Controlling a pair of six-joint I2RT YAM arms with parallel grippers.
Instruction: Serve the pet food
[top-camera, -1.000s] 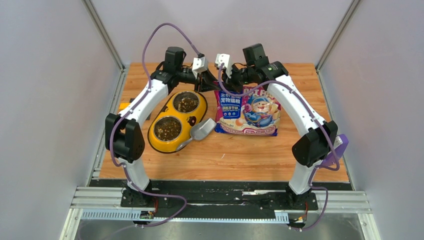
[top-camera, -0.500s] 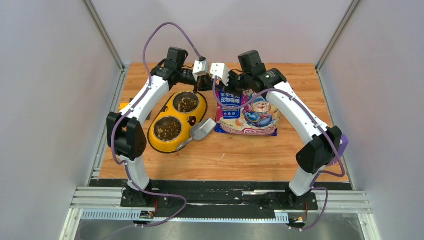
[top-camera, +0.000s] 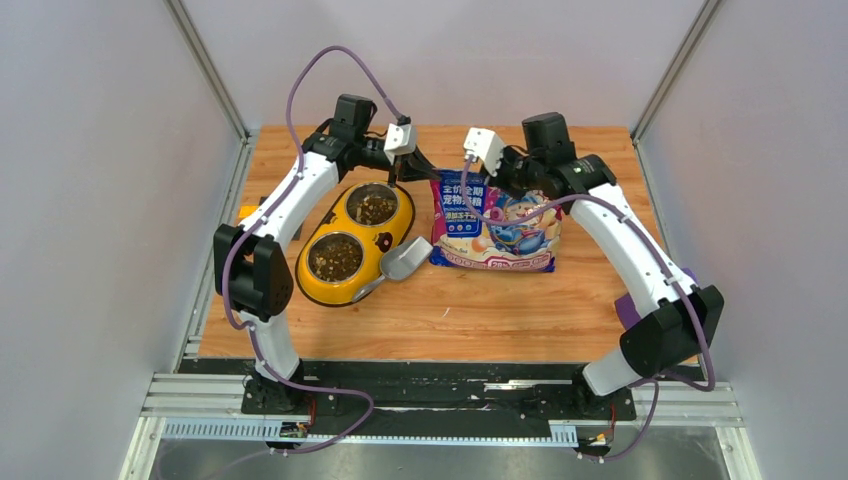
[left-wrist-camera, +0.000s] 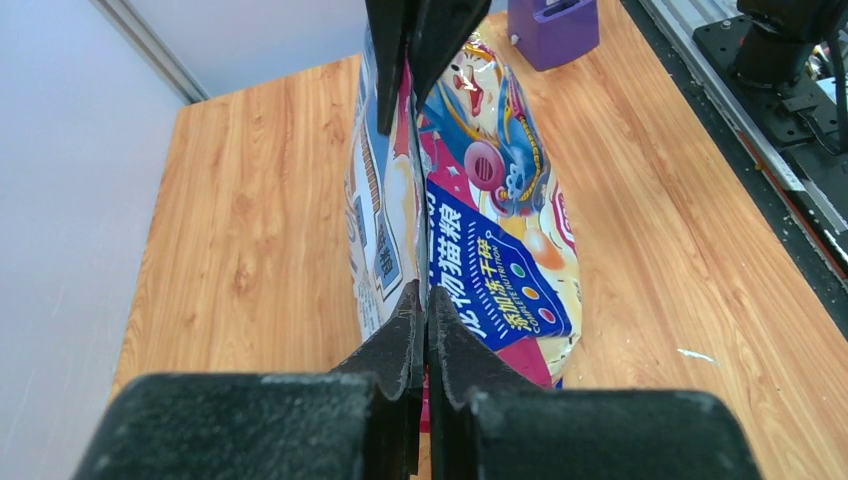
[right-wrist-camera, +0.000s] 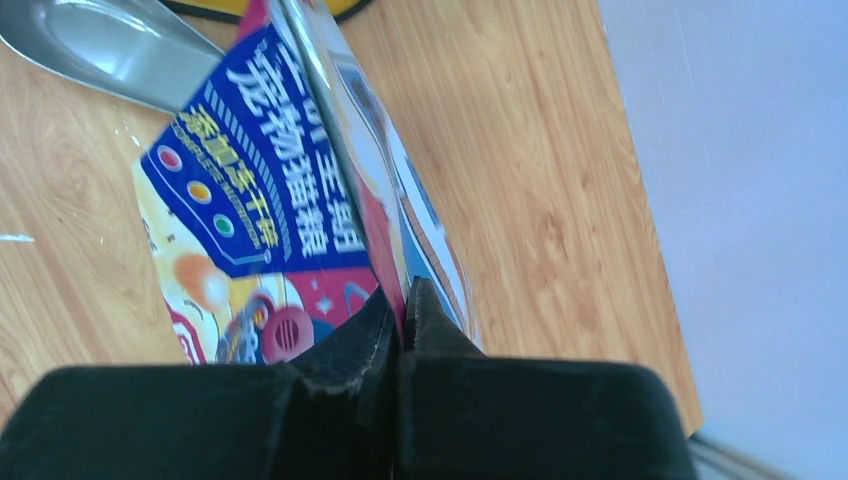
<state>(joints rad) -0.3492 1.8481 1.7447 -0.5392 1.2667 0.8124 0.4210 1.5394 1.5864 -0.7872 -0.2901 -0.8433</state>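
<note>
The pink-and-blue pet food bag (top-camera: 497, 225) stands upright on the wooden table, its top edge up. My left gripper (top-camera: 401, 172) is shut on the left end of that top edge, seen in the left wrist view (left-wrist-camera: 425, 305) with the bag (left-wrist-camera: 480, 260) beyond. My right gripper (top-camera: 498, 172) is shut on the same edge further right, seen in the right wrist view (right-wrist-camera: 403, 300) over the bag (right-wrist-camera: 260, 210). The right gripper's fingers (left-wrist-camera: 440, 45) also show in the left wrist view. Brown kibble fills both steel bowls (top-camera: 373, 207) (top-camera: 335, 257).
The yellow double-bowl feeder (top-camera: 380, 240) sits left of the bag. The grey scoop (top-camera: 400, 262) lies against its near right side and shows in the right wrist view (right-wrist-camera: 110, 40). A purple object (left-wrist-camera: 555, 25) stands near the table's right edge. Grey walls close in both sides.
My right gripper has slid to the right along the bag's top edge, away from my left gripper. The right arm's elbow swung right and nearer. The left gripper has stayed put.
</note>
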